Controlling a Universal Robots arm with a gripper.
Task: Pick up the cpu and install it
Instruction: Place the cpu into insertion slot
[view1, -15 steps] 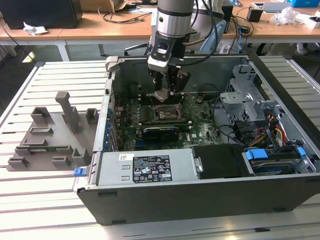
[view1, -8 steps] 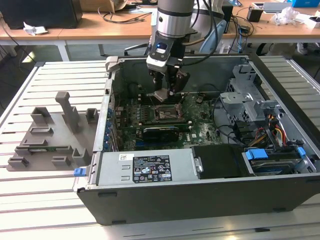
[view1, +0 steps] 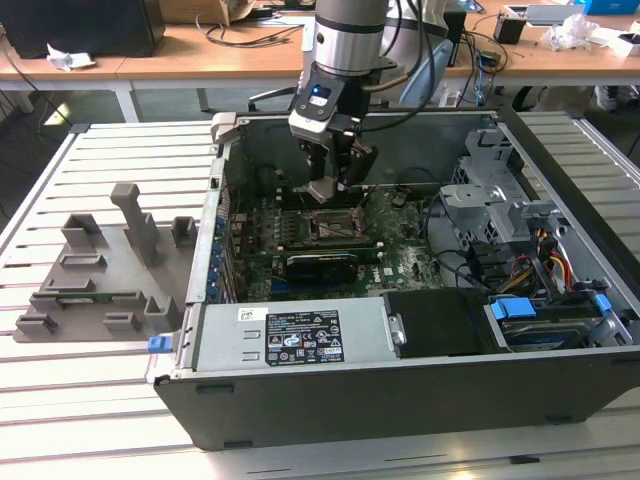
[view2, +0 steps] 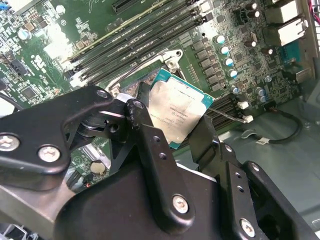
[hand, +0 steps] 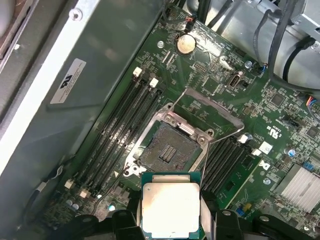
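The cpu (view2: 176, 111), a flat square chip with a shiny silver top and green rim, hangs between my black fingers, also seen as the cpu (hand: 170, 205) in the first wrist view. My gripper (view1: 328, 189) is shut on it inside the open computer case, a little above the motherboard. The dark socket (hand: 169, 148) lies just ahead of the chip with its metal frame (hand: 212, 116) swung open. In the exterior view the socket (view1: 330, 227) sits directly below the held cpu (view1: 324, 191).
The open case (view1: 400, 380) rests on a slatted table. Memory slots (hand: 122, 125) flank the socket. A drive cage (view1: 500, 215) and cables fill the exterior view's right. A grey plastic holder tray (view1: 100, 270) lies at that view's left.
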